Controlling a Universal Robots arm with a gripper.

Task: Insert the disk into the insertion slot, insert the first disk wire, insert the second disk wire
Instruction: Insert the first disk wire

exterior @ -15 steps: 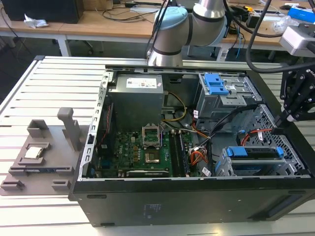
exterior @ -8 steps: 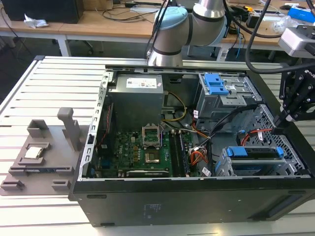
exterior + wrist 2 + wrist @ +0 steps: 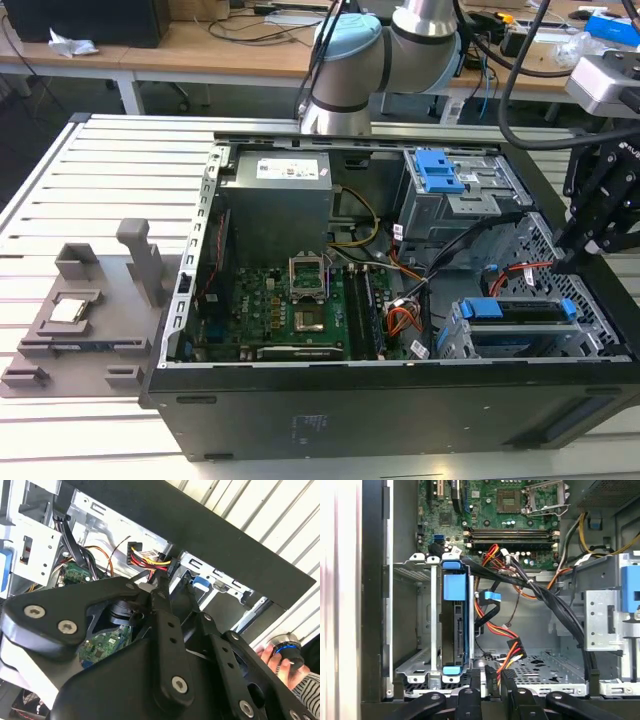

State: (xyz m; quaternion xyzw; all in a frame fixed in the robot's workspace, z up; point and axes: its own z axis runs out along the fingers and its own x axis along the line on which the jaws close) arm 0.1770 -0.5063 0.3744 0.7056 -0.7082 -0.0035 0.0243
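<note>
The disk [image 3: 520, 312], silver in its blue carrier, sits pushed into the insertion slot [image 3: 452, 338] at the case's front corner on the exterior view's right. The first wrist view shows the disk [image 3: 455, 630] edge-on between the cage rails [image 3: 415, 672]. The first disk wire [image 3: 522, 267], black with a blue-tabbed plug, lies beside the cage. My gripper [image 3: 572, 258] hangs just behind the cage. In both wrist views the fingers [image 3: 479, 680] stand close together, and the yellow, red and black second disk wire [image 3: 509, 652] runs down between them, its dark plug pinched at my gripper [image 3: 175, 579].
The taller grey bay with blue latches [image 3: 440, 180] stands behind the cage. The motherboard [image 3: 290, 300] and power supply [image 3: 275, 195] take up the case's left half. A grey fixture [image 3: 80, 320] lies on the slatted table. A person's hand [image 3: 280, 660] holds a blue knob outside the case.
</note>
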